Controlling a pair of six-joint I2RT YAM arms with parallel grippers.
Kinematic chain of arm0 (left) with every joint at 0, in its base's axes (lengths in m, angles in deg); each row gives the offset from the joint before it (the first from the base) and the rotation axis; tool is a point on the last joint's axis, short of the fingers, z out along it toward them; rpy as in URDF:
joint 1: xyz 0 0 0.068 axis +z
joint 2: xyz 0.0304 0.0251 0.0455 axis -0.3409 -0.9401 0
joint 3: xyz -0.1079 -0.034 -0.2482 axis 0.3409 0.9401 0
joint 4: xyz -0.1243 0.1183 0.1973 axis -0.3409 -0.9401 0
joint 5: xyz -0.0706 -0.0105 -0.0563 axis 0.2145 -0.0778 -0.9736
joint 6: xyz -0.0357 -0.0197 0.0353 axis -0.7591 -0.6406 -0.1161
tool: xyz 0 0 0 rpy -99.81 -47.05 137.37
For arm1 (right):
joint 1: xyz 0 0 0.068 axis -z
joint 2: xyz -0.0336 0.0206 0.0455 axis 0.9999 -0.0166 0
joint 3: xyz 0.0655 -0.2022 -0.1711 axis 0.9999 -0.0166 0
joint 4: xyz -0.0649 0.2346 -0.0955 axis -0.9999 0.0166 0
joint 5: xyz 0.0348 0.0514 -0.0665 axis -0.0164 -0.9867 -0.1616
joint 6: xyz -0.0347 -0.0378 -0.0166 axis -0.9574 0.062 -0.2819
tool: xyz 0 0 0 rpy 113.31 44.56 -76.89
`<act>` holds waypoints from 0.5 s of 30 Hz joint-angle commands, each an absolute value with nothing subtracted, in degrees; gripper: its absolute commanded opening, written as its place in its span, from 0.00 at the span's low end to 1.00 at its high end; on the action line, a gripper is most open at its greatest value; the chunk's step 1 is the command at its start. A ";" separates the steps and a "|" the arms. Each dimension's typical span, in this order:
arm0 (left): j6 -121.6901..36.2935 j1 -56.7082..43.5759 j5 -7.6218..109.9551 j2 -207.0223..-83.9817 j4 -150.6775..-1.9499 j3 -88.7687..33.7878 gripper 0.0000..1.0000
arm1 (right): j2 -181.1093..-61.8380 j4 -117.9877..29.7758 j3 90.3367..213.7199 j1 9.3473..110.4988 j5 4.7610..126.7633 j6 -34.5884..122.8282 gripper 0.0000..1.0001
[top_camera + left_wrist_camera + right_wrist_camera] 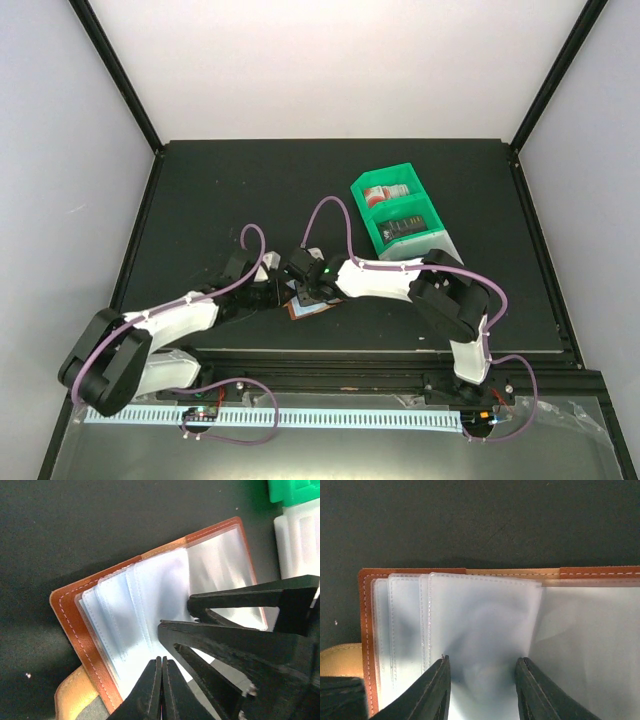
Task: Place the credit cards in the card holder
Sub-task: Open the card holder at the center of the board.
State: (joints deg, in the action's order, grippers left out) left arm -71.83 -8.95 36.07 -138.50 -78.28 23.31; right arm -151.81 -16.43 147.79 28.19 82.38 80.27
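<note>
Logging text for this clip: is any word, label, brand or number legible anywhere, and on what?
Nothing can be read in any view.
Red-and-white cards in the green tray: print too small to read.
Dark cards in the same tray: pale marks, too small to read.
Card holder and its clear sleeves: no text visible.

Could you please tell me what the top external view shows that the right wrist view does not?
Only the top external view shows the left arm, the right arm, and the green tray with a red-and-white card in its far compartment and dark cards in the near one. Only the right wrist view shows the fanned clear sleeves, the tan snap tab, and the right gripper with its fingers apart over a sleeve. Both show the brown card holder open on the dark table.
</note>
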 commanded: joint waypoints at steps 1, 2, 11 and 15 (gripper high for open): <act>-72.59 -8.61 34.57 -141.53 -72.45 23.52 0.01 | -151.43 -17.23 146.28 28.41 84.14 82.15 0.37; -72.61 -8.63 34.73 -142.26 -72.11 23.64 0.02 | -151.40 -17.27 146.20 28.41 84.38 82.31 0.36; -71.97 -8.63 36.11 -148.82 -72.20 23.39 0.01 | -151.42 -17.63 146.07 28.41 85.61 83.30 0.35; -71.26 -8.59 36.97 -149.78 -74.00 22.94 0.01 | -151.13 -17.68 145.57 28.41 86.48 83.79 0.35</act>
